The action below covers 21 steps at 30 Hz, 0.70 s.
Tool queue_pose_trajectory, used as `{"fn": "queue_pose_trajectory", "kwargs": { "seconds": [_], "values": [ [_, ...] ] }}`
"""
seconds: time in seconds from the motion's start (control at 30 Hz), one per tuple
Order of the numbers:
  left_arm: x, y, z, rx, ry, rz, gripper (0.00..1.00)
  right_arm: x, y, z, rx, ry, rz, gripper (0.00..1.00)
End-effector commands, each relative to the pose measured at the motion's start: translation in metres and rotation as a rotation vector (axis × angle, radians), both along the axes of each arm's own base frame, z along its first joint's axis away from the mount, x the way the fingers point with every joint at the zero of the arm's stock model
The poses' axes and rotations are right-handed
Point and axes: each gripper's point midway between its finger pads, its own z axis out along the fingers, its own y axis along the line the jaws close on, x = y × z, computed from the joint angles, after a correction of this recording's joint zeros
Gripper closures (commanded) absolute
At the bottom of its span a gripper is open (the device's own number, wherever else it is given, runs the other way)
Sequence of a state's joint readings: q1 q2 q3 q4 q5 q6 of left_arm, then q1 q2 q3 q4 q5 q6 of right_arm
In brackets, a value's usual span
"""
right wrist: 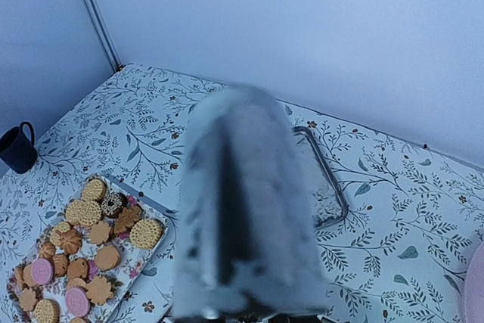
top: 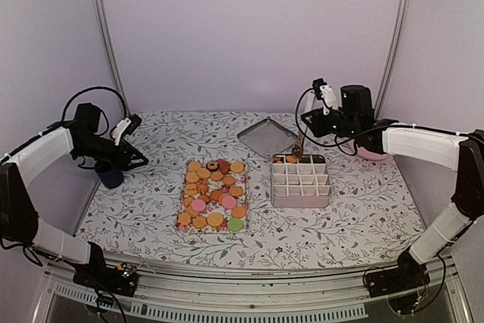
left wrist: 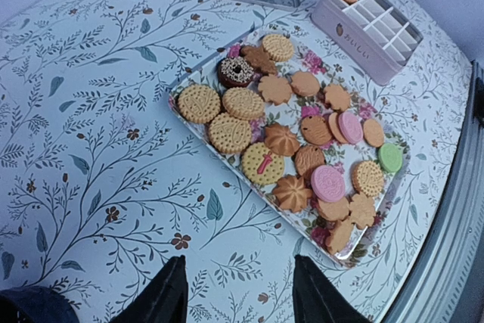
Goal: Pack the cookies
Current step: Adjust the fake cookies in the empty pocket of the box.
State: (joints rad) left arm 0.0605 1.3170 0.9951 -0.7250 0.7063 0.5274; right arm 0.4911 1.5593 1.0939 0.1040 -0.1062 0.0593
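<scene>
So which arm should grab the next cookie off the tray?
Probably left: left gripper is open, empty, facing the cookies; right gripper holds a tool over the far corner of the divided box.

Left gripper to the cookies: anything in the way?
Nothing visible. Only bare patterned table lies between the open left gripper and the cookies.

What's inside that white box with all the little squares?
A couple of orange cookies lie in the back row of the box. The other compartments in view look empty. The tool in the right gripper reaches down to the back row and covers part of it, so anything beneath is hidden.
</scene>
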Motion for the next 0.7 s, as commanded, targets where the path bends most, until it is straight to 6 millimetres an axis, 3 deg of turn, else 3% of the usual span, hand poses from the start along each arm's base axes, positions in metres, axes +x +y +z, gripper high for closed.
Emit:
{"fn": "queue_pose_trajectory", "kwargs": {
  "seconds": [0.0,0.13,0.53,0.67],
  "values": [
    [0.004,0.000,0.007,-0.017,-0.005,0.003,0.52,-0.002,0.007,0.029,0.014,-0.077,0.013,0.84],
    [0.003,0.001,0.007,-0.015,-0.008,0.004,0.52,0.003,0.014,0.024,0.016,-0.063,0.026,0.84],
    [0.002,0.002,0.006,-0.003,-0.014,0.002,0.52,0.013,0.018,-0.016,-0.058,0.013,0.026,0.85],
    [0.001,0.002,0.005,-0.002,-0.014,0.002,0.52,0.013,0.017,-0.011,-0.062,0.002,0.022,0.85]
  ]
}}
